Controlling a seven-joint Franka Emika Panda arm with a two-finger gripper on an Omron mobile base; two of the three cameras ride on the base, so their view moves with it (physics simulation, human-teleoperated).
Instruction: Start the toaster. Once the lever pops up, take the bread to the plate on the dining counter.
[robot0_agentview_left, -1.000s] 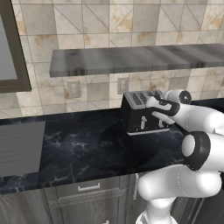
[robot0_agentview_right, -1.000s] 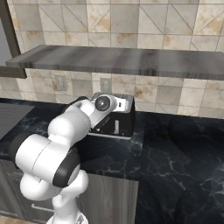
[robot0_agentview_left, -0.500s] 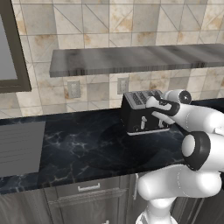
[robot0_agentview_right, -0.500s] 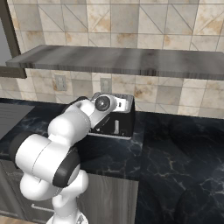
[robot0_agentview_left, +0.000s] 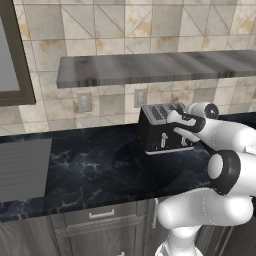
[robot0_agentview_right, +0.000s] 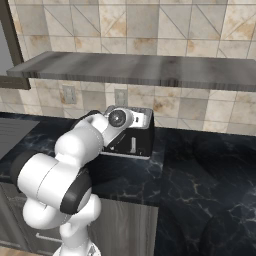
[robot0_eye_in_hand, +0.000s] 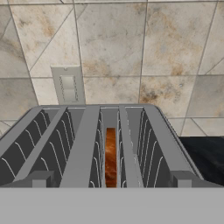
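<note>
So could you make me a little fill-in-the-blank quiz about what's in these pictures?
1. The toaster stands on a black marble ____.
2. Inside one toaster slot sits a slice of ____.
3. On the tiled wall behind the toaster is a pale ____.
4. Above the toaster hangs a long grey ____.

Missing words: countertop; bread; outlet; shelf.

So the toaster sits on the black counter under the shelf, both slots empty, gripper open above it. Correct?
Not quite: the slots are not both empty. The hand view shows the bread standing in one slot of the toaster. The rest holds: the toaster sits on the black counter under the shelf, gripper open above it.
</note>
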